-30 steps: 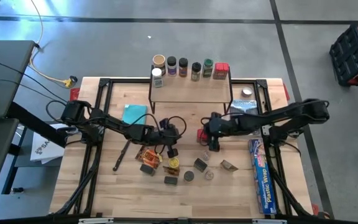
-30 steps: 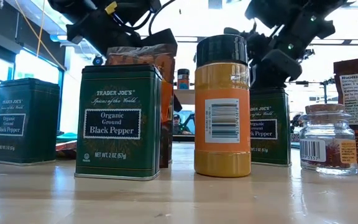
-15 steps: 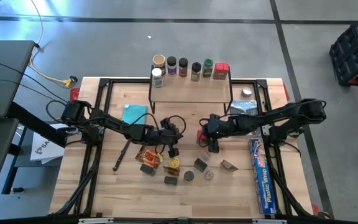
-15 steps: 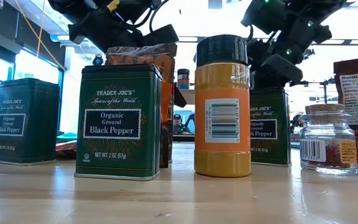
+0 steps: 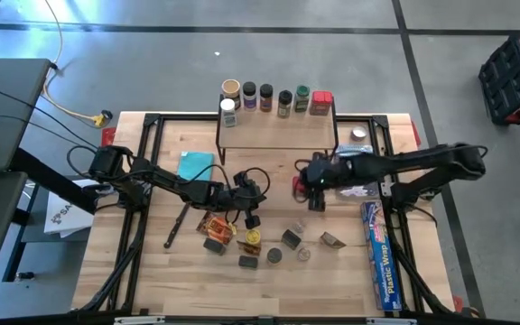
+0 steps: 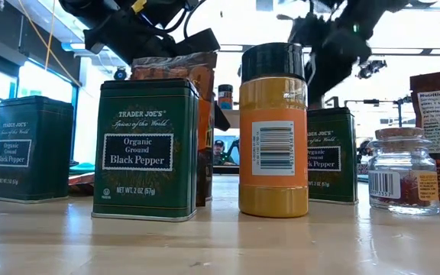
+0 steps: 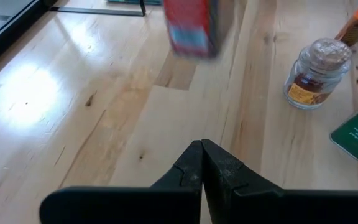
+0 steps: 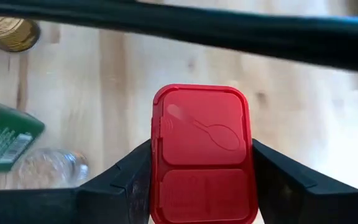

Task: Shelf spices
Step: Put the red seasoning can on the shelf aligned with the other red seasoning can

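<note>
My right gripper is shut on a red spice box, held above the table's middle, in front of the shelf. Several spice jars and a red box stand along the shelf's far edge. My left gripper is shut and holds nothing; it hovers over bare wood left of the red box. More spices stand on the table nearer the front: green tins, an orange jar and a small glass jar. My right gripper pinches the red box between its two fingers, one on each of two opposite side walls just under the red lid. The fingers come from above, slanting down. The box stands upright in the hold, lid up, lifted clear of the table.
A teal cloth lies left of the shelf, and a long blue plastic-wrap box lies along the right edge. Orange packets and tins crowd the middle front. Bare wood shows under the left gripper.
My right gripper has risen and gone a little toward the far edge and the shelf, taking the red box with it. The box stood on the table before and now hangs clear of it, still upright.
</note>
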`<move>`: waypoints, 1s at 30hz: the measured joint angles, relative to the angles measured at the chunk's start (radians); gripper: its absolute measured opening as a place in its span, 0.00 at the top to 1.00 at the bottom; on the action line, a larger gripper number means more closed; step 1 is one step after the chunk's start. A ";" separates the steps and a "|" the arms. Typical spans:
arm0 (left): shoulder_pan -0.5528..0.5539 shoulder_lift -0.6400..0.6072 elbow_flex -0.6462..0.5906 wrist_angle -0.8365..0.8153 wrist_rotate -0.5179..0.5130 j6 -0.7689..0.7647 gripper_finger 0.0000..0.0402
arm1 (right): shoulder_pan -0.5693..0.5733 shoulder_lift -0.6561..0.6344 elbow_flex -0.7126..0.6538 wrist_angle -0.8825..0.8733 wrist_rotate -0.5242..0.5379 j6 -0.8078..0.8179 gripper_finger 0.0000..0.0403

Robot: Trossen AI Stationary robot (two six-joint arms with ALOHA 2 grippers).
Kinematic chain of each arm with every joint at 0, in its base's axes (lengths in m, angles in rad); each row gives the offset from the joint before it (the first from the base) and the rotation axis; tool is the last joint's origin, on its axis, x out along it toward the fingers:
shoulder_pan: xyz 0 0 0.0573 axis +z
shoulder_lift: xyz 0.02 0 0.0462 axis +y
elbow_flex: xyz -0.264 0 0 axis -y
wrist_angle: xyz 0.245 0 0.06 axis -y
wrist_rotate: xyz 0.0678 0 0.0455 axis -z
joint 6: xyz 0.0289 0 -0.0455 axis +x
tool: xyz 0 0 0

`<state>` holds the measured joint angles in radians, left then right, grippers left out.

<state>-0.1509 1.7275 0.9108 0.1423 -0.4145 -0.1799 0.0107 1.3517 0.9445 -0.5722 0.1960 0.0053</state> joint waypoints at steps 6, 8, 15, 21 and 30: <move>-0.002 0.000 0.000 0.046 0.011 0.001 1.00 | -0.112 -0.080 0.210 -0.210 0.054 -0.171 0.49; -0.006 0.000 0.000 0.055 0.012 0.012 1.00 | -0.186 -0.090 0.251 -0.242 0.054 -0.246 0.49; -0.021 0.000 0.000 0.089 0.013 0.027 1.00 | -0.492 -0.094 0.282 -0.222 -0.145 -0.457 0.49; -0.028 0.000 0.000 0.097 0.012 0.027 1.00 | -0.664 -0.089 0.278 -0.188 -0.274 -0.539 0.49; -0.028 0.000 0.000 0.104 0.012 0.025 1.00 | -0.731 -0.047 0.277 -0.172 -0.337 -0.591 0.46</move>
<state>-0.1787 1.7279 0.9112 0.2461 -0.4026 -0.1546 -0.7204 1.3045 1.2217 -0.7437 -0.1414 -0.5854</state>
